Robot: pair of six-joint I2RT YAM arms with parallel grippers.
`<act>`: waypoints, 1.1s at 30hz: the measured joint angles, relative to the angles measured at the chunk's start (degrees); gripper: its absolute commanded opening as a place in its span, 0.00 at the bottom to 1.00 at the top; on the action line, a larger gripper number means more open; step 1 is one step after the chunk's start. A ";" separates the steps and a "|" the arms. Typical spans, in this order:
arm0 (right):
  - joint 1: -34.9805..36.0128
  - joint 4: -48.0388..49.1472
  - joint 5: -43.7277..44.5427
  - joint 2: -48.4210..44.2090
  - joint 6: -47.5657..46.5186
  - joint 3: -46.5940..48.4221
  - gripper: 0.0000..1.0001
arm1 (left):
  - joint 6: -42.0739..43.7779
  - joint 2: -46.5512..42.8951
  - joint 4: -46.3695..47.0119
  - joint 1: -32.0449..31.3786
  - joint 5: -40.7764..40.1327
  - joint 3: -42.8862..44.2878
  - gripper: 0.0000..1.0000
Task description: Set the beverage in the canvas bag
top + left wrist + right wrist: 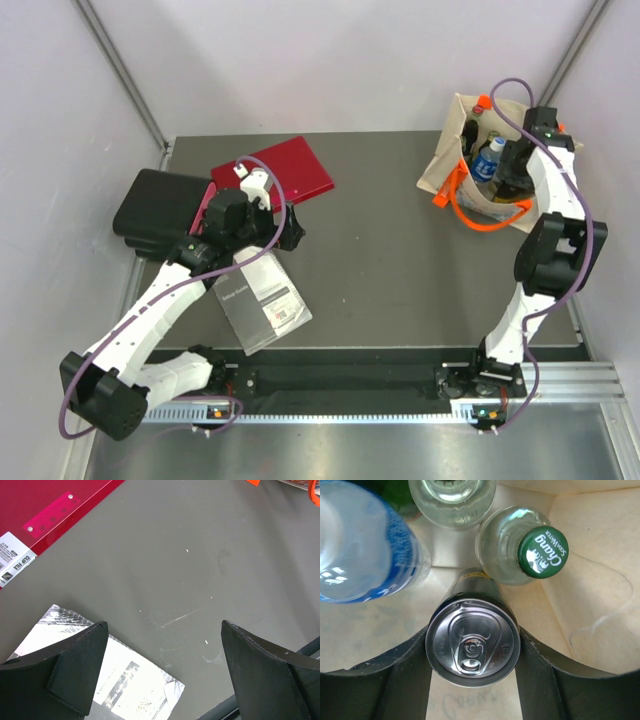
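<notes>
Nearest the bases, the left end effector [164, 630] is hovering spread and empty over the bench [400, 270], with a booklet [262, 300] just beside it and a red file [290, 170] beyond. Farther off on the right, the right end effector [475, 655] is reaching down into the bag [445, 160] and pinching the can [470, 630] by its sides. So the beverage is sitting inside the bag, among a green-capped bottle [542, 552], a blue-labelled bottle [365, 545] and a clear bottle [452, 495]. I'm judging the job nearly done, with only letting go and lifting out remaining. The right wrist view is showing the grip and the can, which the top view is hiding behind the arm; neither is telling whether the can is touching the bag's floor
</notes>
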 measured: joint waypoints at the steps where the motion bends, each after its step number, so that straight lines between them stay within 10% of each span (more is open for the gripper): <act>1: -0.02 0.37 0.00 0.00 0.13 -0.24 0.01 | 0.00 0.00 0.00 0.00 0.00 0.00 0.99; 33: -2.12 4.35 -0.42 3.41 1.90 0.20 0.59 | 0.00 0.00 0.00 0.00 -0.09 0.00 0.98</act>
